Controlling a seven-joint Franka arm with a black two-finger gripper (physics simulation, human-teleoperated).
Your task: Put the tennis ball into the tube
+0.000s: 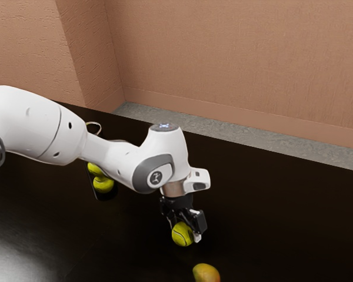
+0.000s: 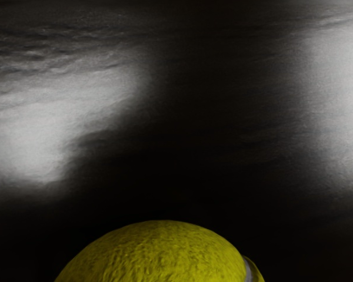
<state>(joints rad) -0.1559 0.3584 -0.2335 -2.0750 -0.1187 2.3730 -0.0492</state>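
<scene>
The black gripper (image 1: 185,224) points down in the exterior view, low around a yellow-green tennis ball (image 1: 182,234). Whether it grips the ball is unclear, as is whether the ball touches the table. At the wrist view's lower edge, the top of the same ball (image 2: 160,254) bulges up close under the hand, with part of a pale seam. Back toward the arm's base, more tennis balls (image 1: 103,184) sit one against the other in a dark narrow holder, apparently the tube (image 1: 105,197). The forearm partly covers it.
An orange-yellow mango (image 1: 206,272) lies on the dark table (image 1: 288,229) near the exterior view's lower edge, close to the gripper. Behind the forearm, a thin pale ring (image 1: 94,126) shows. A brown wall rises beyond the table's far edge.
</scene>
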